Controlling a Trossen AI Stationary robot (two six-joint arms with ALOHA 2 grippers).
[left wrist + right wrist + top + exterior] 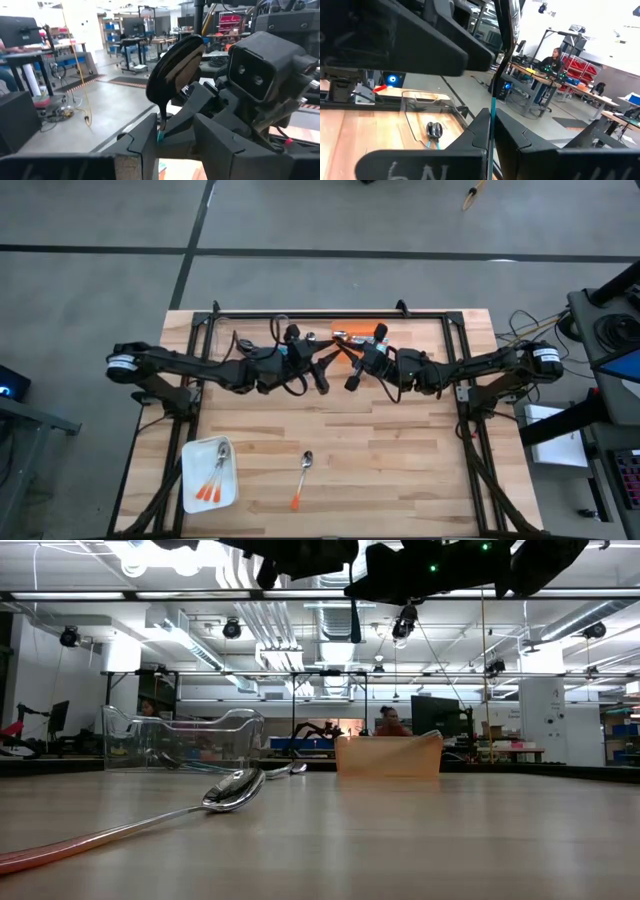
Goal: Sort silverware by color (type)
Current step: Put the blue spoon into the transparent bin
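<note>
A dark-bowled spoon with a teal handle [177,65] is held up in the air over the far middle of the table, where the two arms meet. My right gripper [492,137] is shut on its handle. My left gripper [175,145] is open, one finger on each side of the handle and of the right fingertips. Whether the handle touches a left finger, I cannot tell. A white tray [190,480] near the left front holds orange-handled spoons [212,480]. One more orange-handled spoon [303,477] lies flat on the table. A clear bin [427,107] holds two more dark spoons [435,131]. My right gripper pinches the teal handle [492,117] of the dark spoon between its two fingers. The handle shows edge-on and runs on past the fingertips. The spoon is lifted clear of the table, its dark bowl [177,65] uppermost in front of the left wrist camera.
An orange bin [388,755] and the clear bin [185,740] stand side by side at the table's far edge. The near middle of the table holds only the lone spoon [235,790]. Black frame posts [195,395] run along both sides. People sit in the room beyond.
</note>
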